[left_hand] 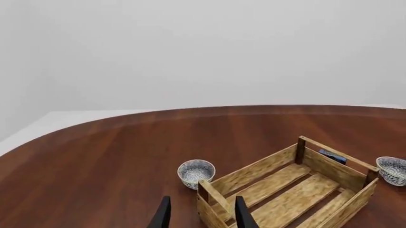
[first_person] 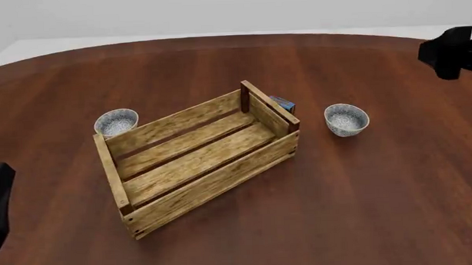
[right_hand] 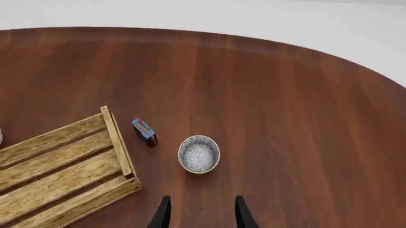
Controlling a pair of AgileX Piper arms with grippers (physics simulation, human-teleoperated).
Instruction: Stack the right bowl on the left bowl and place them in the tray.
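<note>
So far nothing is stacked: the right bowl (first_person: 346,119) sits on the table (first_person: 379,192) right of the tray (first_person: 197,160), the left bowl (first_person: 116,122) by its far left corner. Both the left gripper (left_hand: 200,218) and right gripper (right_hand: 200,216) have jaws spread, holding nothing. The small blue box (first_person: 283,104) beside the tray could get bumped, and the smooth round bowl could slip.

— Where do the bowls sit?
— The left bowl (first_person: 116,121) stands upright on the table, just beside the tray's (first_person: 197,187) far-left corner. The right bowl (first_person: 346,119) stands upright, near its right end but apart.
— And the tray?
— A slatted wooden crate, angled, nothing inside.
</note>
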